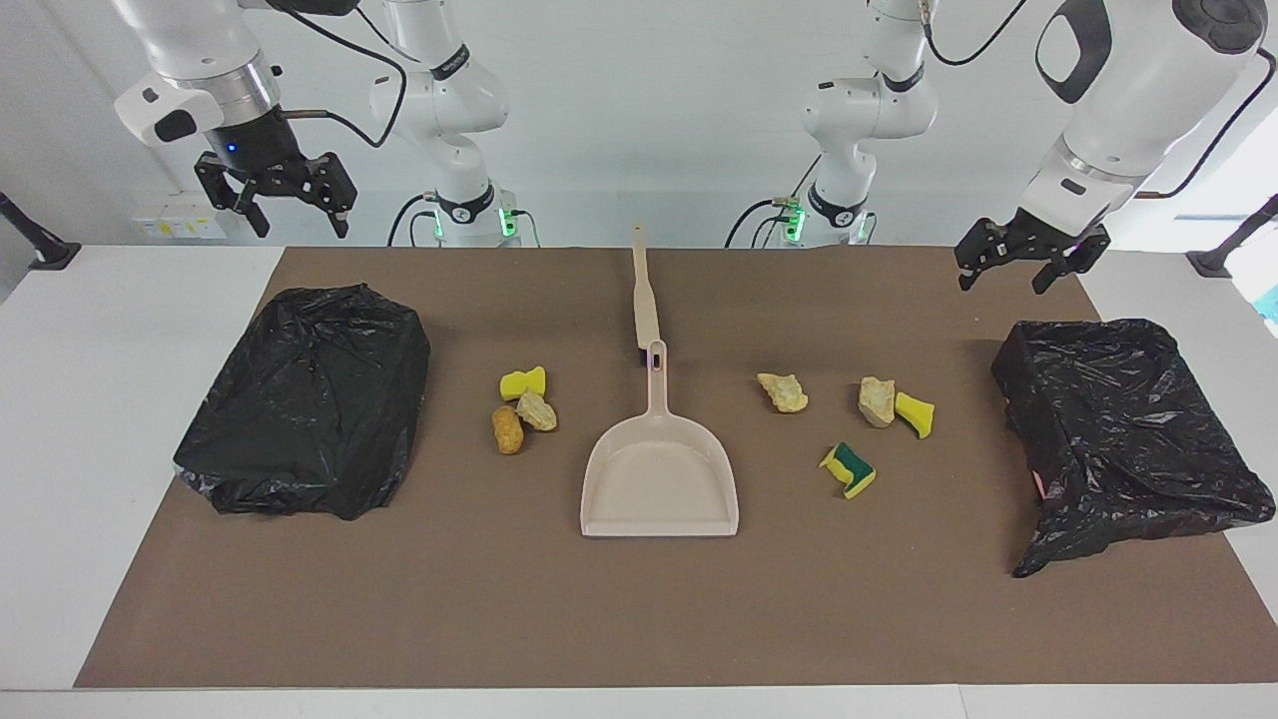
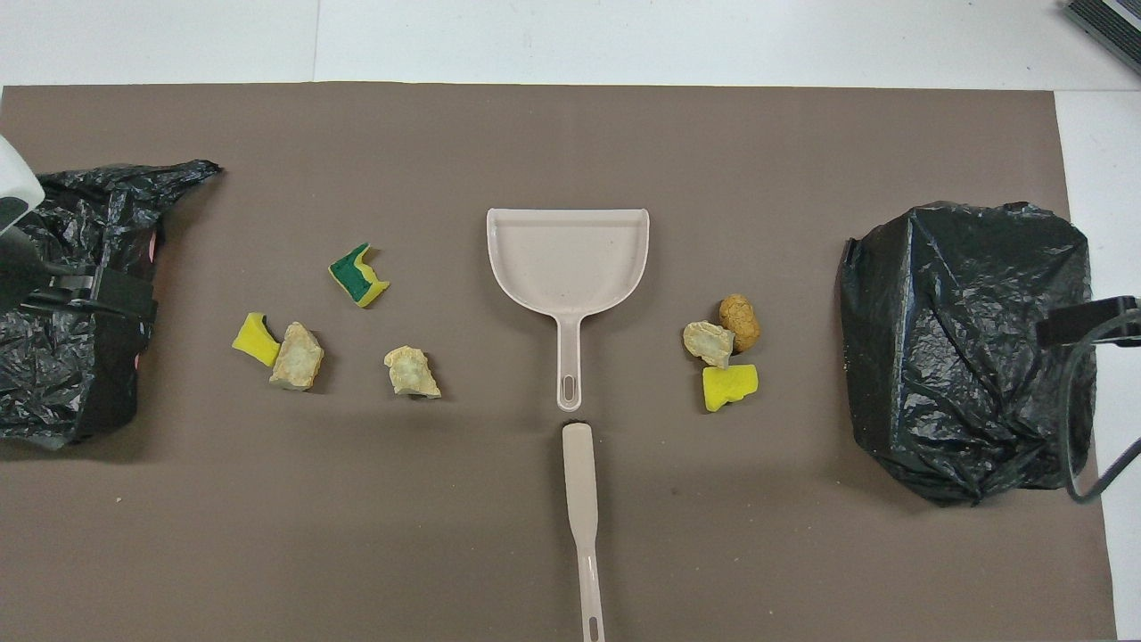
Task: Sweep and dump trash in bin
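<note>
Brown matting (image 1: 639, 619) is strewn with yellow sponge bits and tan bread-like chunks (image 1: 785, 391) beside a beige plastic dustpan (image 1: 659, 479), while the left gripper (image 1: 1010, 262) and right gripper (image 1: 290, 205) are held raised, spread apart, empty.

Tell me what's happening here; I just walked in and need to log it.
Nothing is being handled yet. The left gripper and right gripper hang open above the table. Seven scraps of trash lie in two clusters either side of the empty dustpan, with the brush nearer the robots. A black-bagged bin sits at each end.
</note>
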You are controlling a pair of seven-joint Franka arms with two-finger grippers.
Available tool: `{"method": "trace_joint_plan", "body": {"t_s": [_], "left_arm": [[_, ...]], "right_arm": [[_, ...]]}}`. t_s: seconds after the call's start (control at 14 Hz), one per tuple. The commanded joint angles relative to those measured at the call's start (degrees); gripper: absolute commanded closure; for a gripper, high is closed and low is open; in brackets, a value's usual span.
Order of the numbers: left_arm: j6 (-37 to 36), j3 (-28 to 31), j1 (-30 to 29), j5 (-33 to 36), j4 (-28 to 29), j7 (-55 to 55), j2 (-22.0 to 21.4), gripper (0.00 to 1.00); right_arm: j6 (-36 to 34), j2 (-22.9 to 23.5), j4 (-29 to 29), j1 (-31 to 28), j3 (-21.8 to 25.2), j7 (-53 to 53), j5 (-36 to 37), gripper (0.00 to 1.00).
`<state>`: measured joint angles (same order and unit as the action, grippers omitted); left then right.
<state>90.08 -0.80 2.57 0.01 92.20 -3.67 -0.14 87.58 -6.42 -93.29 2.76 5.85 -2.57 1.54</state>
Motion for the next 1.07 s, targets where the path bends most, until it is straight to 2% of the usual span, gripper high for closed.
{"method": "trace_joint_plan", "body": {"t_s": [0.0, 0.29, 1.0], "left_arm": [[-0.61, 0.01, 0.06, 0.43, -0.10, -1.16, -0.73, 0.00], [-0.26, 0.01, 0.15, 0.34, -0.36, -0.46, -0.56, 0.00], [-0.35, 0.01, 0.24, 0.34, 0.00, -0.29, -0.65, 0.00]], "right_arm": [[-0.66, -0.61, -0.49, -0.12, 0.04, -1.30, -0.66, 0.00], [1.36, -0.52, -0.49, -0.03, -0.05, -1.30, -0.66, 0.00], [1.28, -0.35, -0.49, 0.05, -0.23, -1.74, -0.58, 0.00]]}}
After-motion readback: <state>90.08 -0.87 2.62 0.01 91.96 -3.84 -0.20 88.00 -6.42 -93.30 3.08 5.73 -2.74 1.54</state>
